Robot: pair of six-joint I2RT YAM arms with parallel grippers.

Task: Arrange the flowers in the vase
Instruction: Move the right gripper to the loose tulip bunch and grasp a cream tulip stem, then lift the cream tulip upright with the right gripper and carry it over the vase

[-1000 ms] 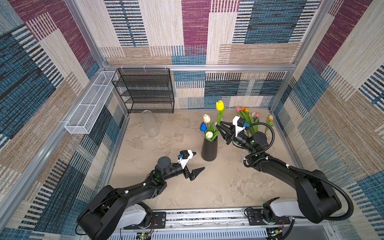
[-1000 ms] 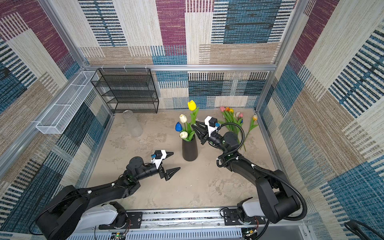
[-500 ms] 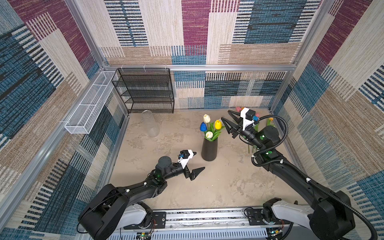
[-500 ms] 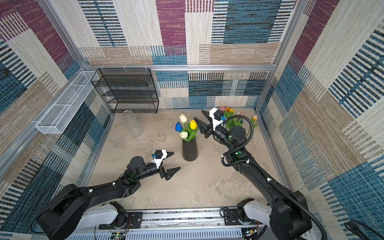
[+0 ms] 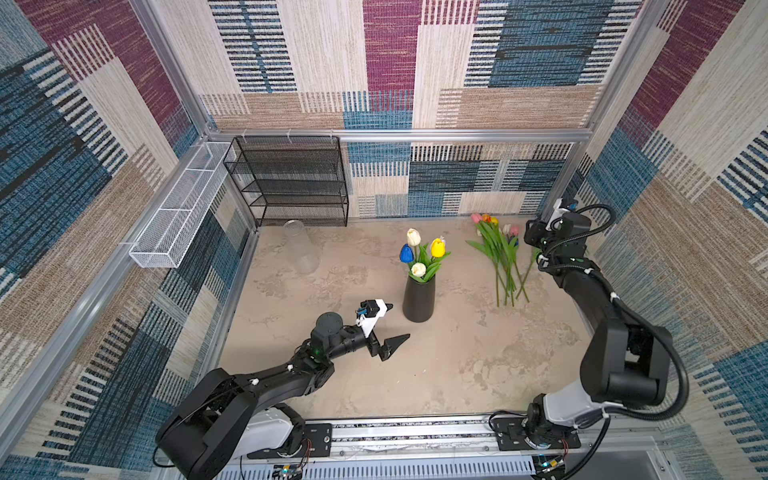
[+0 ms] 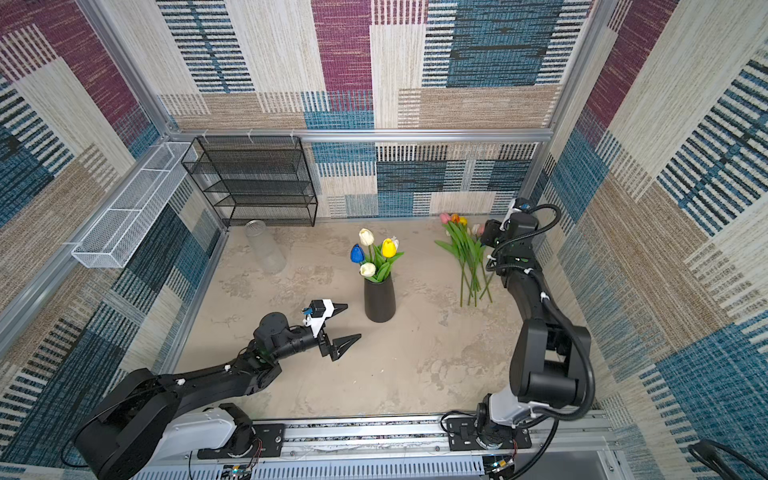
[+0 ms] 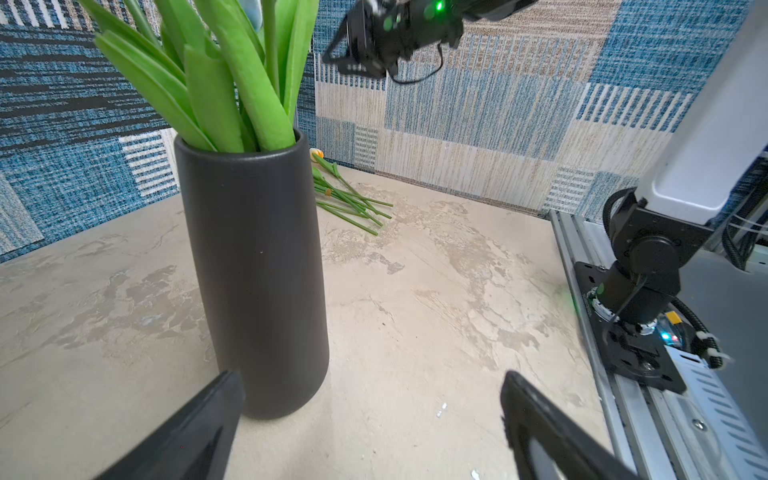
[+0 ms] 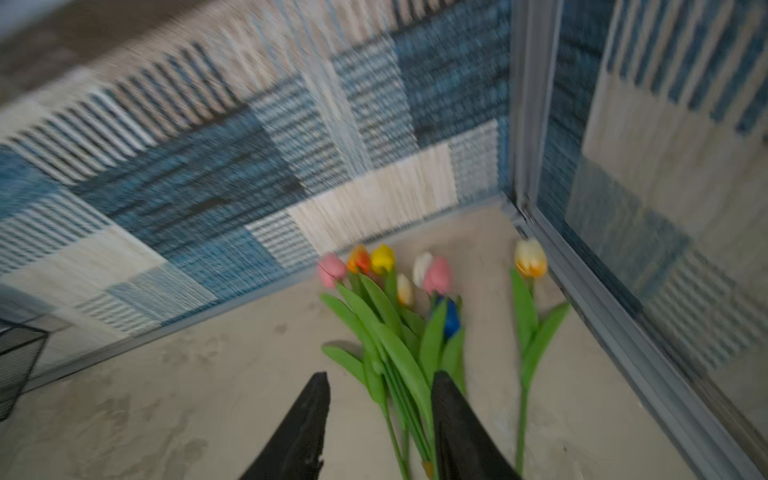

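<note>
At tabletop [image 5: 457, 365] centre, four tulips [image 5: 424, 257] are standing in the black vase [image 5: 419, 299]; I am judging the task approx. a third done. Roughly eight loose tulips [image 5: 500, 257] are lying near the back-right corner, a single tulip [image 8: 530, 257] apart, close to the R wall rail [image 8: 623, 332]. R claw [image 8: 378, 376] is hovering above them, part-spread, empty. L claw [image 5: 400, 321] is sitting just beside the vase, fully spread, empty. Bare tabletop btwn vase and bunch is giving clear transit; leaves are crowding the vase mouth.
</note>
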